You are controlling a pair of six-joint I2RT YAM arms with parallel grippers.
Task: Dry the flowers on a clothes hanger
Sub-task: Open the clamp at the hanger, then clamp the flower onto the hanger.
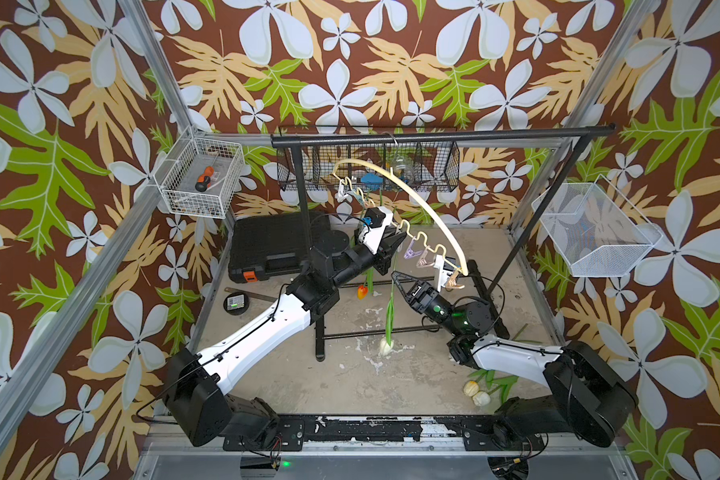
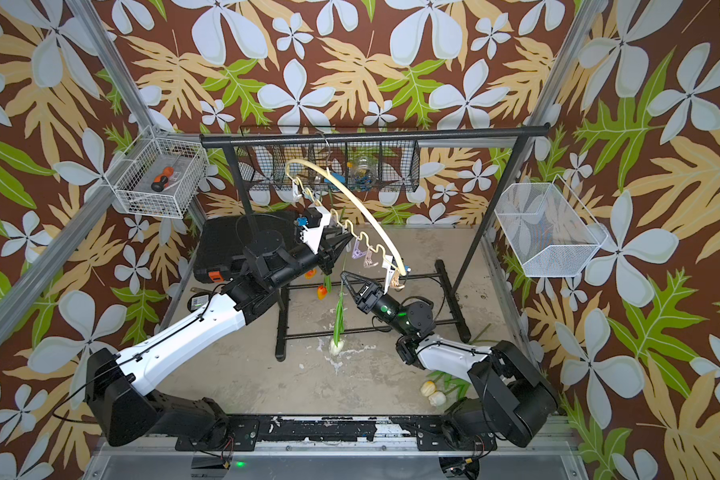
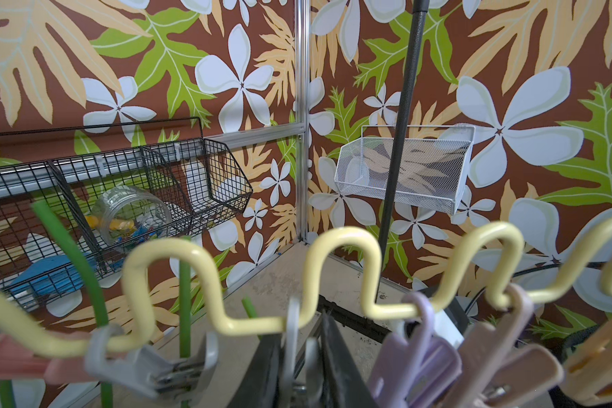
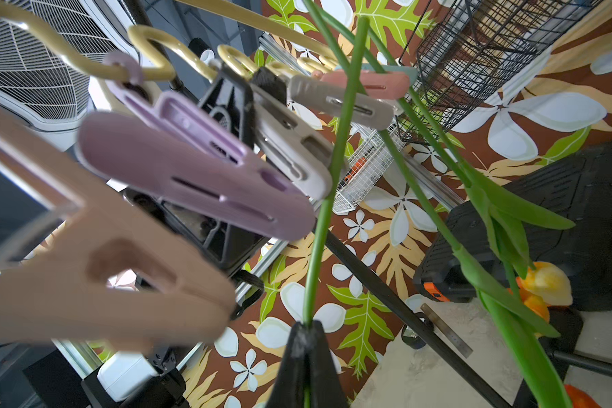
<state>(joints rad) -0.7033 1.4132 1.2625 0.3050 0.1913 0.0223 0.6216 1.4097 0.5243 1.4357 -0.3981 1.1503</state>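
A: Where's the flower?
B: The right gripper (image 1: pixel 395 277) is clamped on a white-headed green-stemmed tulip (image 1: pixel 389 320), which hangs head-down under the cream curved clothes hanger (image 3: pixel 248 325).
A: And the left gripper (image 1: pixel 400 241)?
B: It pinches a grey plastic clothespin (image 3: pixel 292 328) on the hanger. Bare grey floor (image 1: pixel 329 386) lies in front. The round black gadget (image 1: pixel 235 302) has a label too small to read.

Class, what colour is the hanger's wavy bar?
Pale yellow wavy hanger bar; clearest in left wrist view.

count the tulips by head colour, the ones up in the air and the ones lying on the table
orange-yellow tulips: 2
white-cream tulips: 3
total: 5
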